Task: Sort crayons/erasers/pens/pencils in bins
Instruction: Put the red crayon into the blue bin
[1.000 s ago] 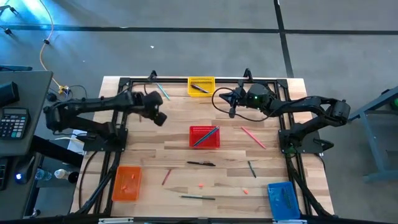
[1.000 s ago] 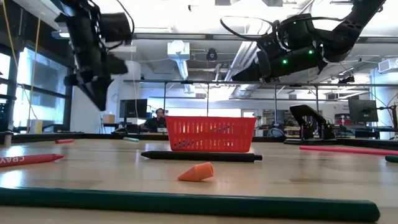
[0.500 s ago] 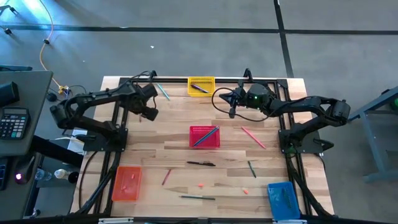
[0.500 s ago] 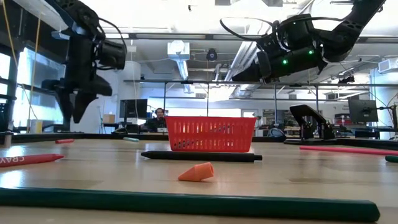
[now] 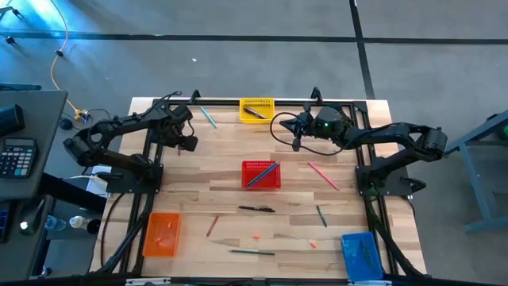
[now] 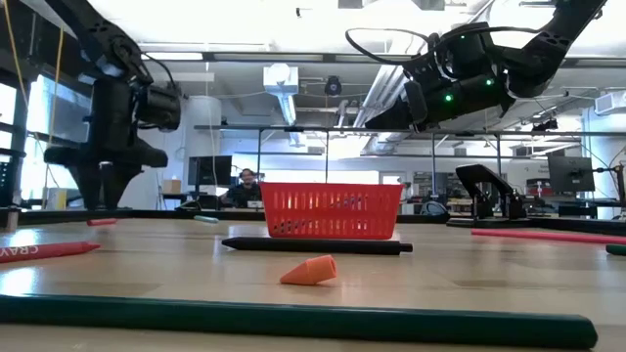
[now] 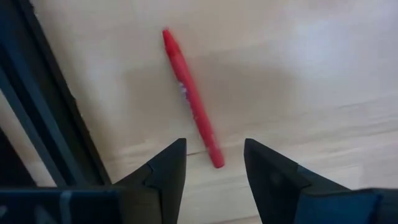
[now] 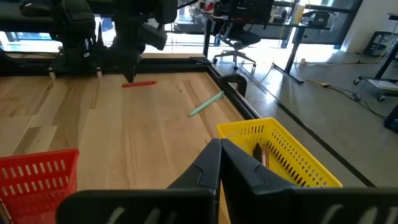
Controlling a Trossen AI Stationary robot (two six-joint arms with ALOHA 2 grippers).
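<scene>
The left tool point(image 7: 211, 163) is held with its fingers apart directly above a red crayon point(image 7: 191, 98) that lies flat on the worktop point(image 5: 222, 171) at the far-left edge, close beside the dark frame rail point(image 7: 53, 106). In the left wrist view the crayon's long axis is seen to run out from the gap between the fingers, roughly square to the closing direction, with its near end just inside the gap. The right tool point(image 8: 219, 149), fingers together and holding nothing, is parked near the yellow bin point(image 5: 256, 109), well apart from the crayon, so the grasp is judged to fall to the left arm.

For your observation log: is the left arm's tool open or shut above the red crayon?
Open. In the left wrist view the left tool has its two fingers apart, with the red crayon lying on the table in the gap, untouched.
</scene>
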